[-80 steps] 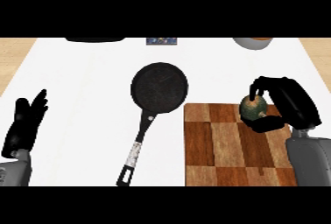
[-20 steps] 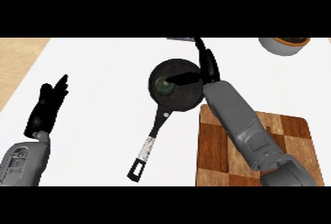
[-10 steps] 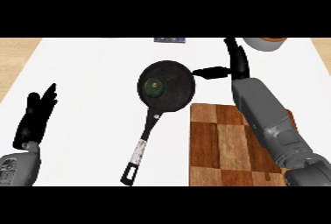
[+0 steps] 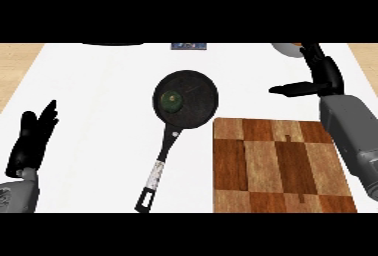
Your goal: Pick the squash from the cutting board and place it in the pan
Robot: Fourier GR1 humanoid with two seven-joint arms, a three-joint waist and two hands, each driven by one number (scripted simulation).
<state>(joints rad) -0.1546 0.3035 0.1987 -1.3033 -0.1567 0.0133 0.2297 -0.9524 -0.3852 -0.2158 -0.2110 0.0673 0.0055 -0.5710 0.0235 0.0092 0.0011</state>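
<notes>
1. The small round green squash (image 4: 172, 99) was seen lying inside the black round frying pan (image 4: 185, 99), left of its centre.
2. The pan's long handle was angled toward the lower left; the checkered wooden cutting board (image 4: 277, 165) lay just beside the pan's lower right edge.
3. The right hand (image 4: 322, 77) was held above the board's far right corner, fingers straight, thumb spread left, nothing held.
4. The left hand (image 4: 34, 140) was noted at the left edge, fingers up, relaxed.
5. A pale bowl (image 4: 286, 49) was partly hidden behind the right hand's fingers.

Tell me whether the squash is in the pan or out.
In. The squash lies inside the pan, left of its middle; the cutting board is bare, and the right hand is open, apart from it.
</notes>
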